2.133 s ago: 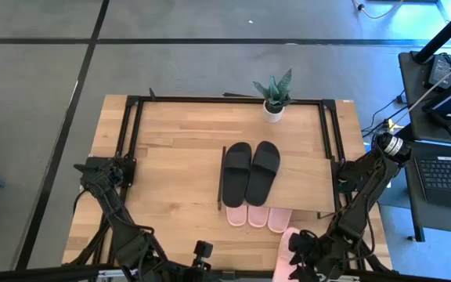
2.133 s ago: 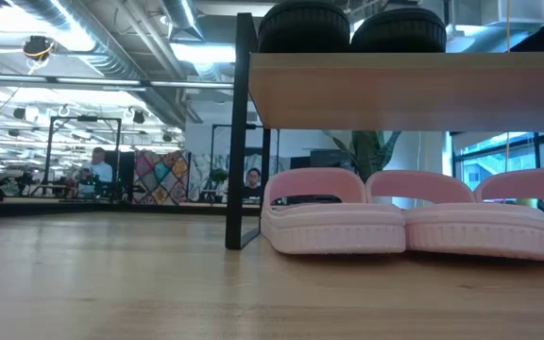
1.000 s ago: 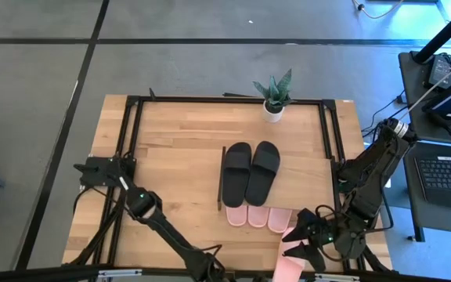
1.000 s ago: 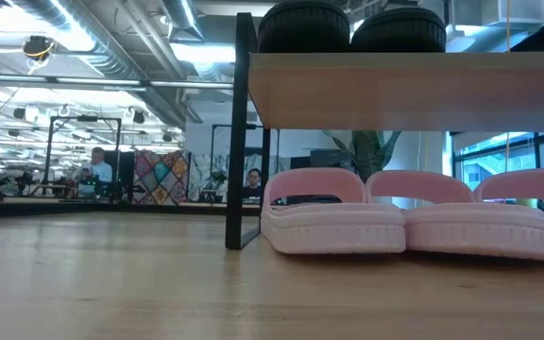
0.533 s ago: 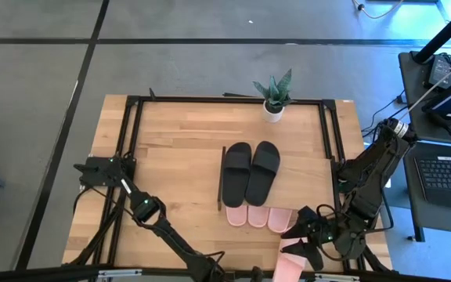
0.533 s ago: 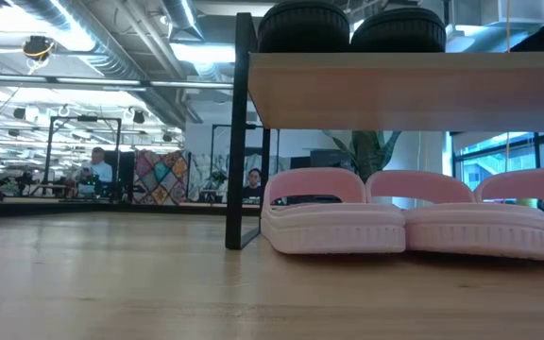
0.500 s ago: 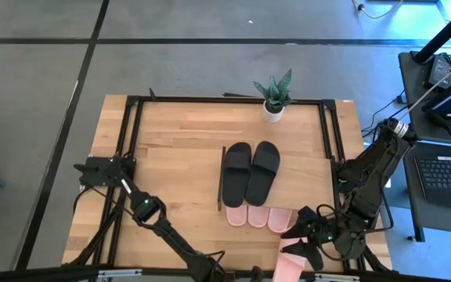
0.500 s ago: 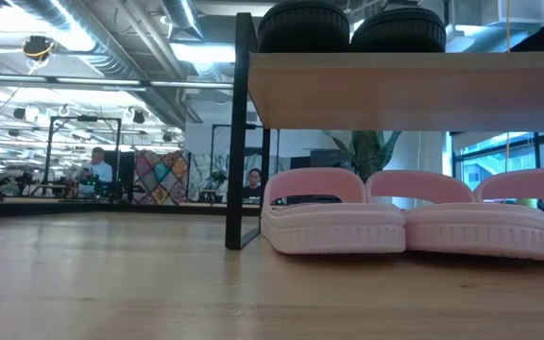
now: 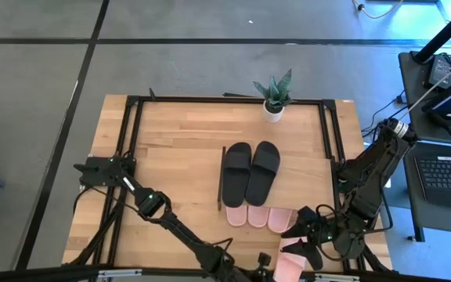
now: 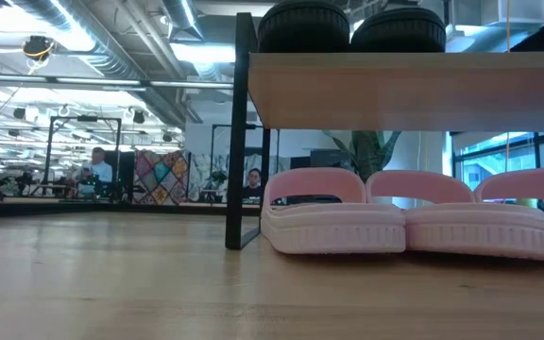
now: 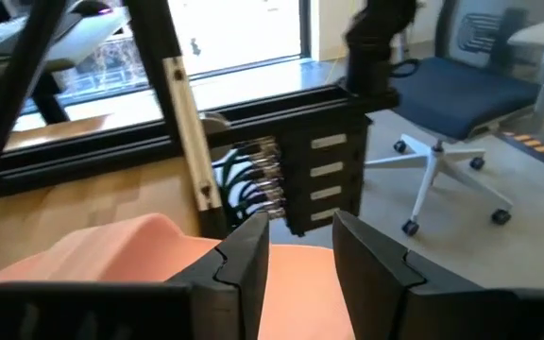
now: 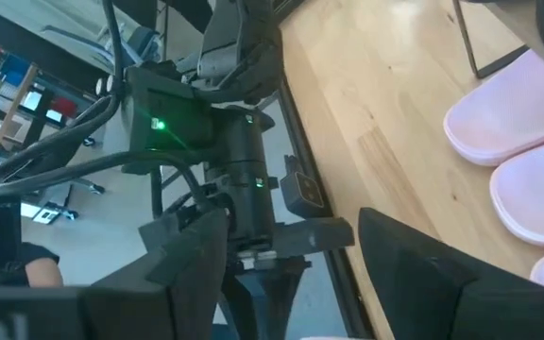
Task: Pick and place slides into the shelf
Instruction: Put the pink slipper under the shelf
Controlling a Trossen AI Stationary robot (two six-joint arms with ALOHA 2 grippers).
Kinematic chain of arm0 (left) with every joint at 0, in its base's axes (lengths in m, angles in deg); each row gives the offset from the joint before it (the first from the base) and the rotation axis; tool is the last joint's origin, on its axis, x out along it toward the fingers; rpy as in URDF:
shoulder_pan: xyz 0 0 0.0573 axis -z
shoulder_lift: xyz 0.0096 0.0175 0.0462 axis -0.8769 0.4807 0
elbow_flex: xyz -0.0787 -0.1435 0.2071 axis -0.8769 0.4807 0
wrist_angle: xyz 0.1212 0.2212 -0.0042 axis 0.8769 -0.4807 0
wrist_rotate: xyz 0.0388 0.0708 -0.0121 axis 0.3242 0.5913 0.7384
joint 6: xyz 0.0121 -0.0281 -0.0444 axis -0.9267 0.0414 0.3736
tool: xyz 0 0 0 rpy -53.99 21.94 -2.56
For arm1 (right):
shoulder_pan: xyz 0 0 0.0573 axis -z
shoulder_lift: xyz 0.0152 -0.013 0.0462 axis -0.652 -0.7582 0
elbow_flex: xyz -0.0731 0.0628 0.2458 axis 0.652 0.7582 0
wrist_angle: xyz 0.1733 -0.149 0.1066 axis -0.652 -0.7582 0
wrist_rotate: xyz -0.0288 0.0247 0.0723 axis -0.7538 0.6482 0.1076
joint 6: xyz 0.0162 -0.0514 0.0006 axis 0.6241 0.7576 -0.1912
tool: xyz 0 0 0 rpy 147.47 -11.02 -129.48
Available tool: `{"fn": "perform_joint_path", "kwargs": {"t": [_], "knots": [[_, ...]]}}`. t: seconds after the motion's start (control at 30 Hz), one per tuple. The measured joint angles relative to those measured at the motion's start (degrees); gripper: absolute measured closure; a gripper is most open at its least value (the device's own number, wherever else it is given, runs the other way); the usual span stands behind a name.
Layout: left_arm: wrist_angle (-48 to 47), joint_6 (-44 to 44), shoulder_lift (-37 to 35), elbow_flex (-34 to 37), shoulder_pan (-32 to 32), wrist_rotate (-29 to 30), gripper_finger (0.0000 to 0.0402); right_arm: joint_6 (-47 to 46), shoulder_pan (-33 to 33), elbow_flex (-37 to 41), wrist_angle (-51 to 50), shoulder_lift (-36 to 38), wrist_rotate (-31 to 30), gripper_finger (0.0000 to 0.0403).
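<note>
A loose pale pink slide (image 9: 290,265) lies at the table's near edge, right of centre. My right gripper (image 9: 304,249) hovers open over its far end, fingers wide apart (image 12: 300,274). My left gripper (image 9: 262,258) has reached in from the left beside that slide, and pink foam (image 11: 111,250) shows under and between its slightly parted fingers (image 11: 300,253). The shelf (image 9: 304,176) carries the black pair (image 9: 250,172) on its top board. Three pink slides (image 9: 257,216) rest on the table under it, heels sticking out toward the near edge (image 10: 333,222). My left gripper stands level at the loose slide's left side with pink foam (image 11: 300,293) showing between its fingers; I cannot tell whether they touch it. My right gripper is above the same slide, and its fingers do not touch the foam.
A potted plant (image 9: 273,98) stands at the table's far edge. A black metal frame (image 9: 131,125) runs around the tabletop. The left half of the table (image 9: 171,172) is bare wood. A desk with a laptop (image 9: 449,172) stands beyond the right edge.
My left arm has swung along the near edge toward the table's right, bringing its gripper up beside the loose pink slide. The right gripper has risen and the slide has kept its place.
</note>
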Motion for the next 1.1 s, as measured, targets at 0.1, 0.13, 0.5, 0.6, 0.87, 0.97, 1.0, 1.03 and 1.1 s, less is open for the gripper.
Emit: {"fn": "perform_joint_path", "kwargs": {"t": [0.1,0.13,0.5,0.6,0.87,0.97,1.0,1.03,1.1], "knots": [[0.1,-1.5,0.0,0.0,1.1,-0.4,0.029,-0.1,0.0,0.0,0.0,0.0,1.9,0.0165],[0.1,-1.8,0.0,0.0,1.5,-0.5,0.029,-0.1,0.0,0.0,0.0,0.0,2.4,0.0165],[-0.9,-2.0,0.0,0.0,4.1,2.4,0.029,4.8,0.0,-4.0,-3.1,-1.4,14.4,0.0165],[-0.9,-2.0,0.0,0.0,3.7,2.7,0.029,5.1,0.0,-13.1,-13.3,-5.5,15.9,0.0165],[-1.3,-2.0,0.0,0.0,2.3,2.8,0.029,3.1,-1.0,-41.4,-40.2,-24.1,17.9,0.0165],[-1.4,-1.9,0.0,0.0,2.2,2.8,0.029,0.9,-3.1,-48.1,-43.4,-30.8,18.3,0.0165],[-1.5,-2.0,0.0,0.0,2.4,2.7,0.029,-0.3,-3.9,-49.8,-44.3,-32.9,18.5,0.0165],[-1.5,-2.0,0.0,0.0,2.5,2.5,0.029,-1.3,-4.7,-51.4,-44.8,-34.8,18.6,0.0165],[-1.8,-2.0,0.0,0.0,3.0,2.3,0.029,-2.9,-6.4,-54.2,-44.8,-38.2,18.5,0.0165]]}}
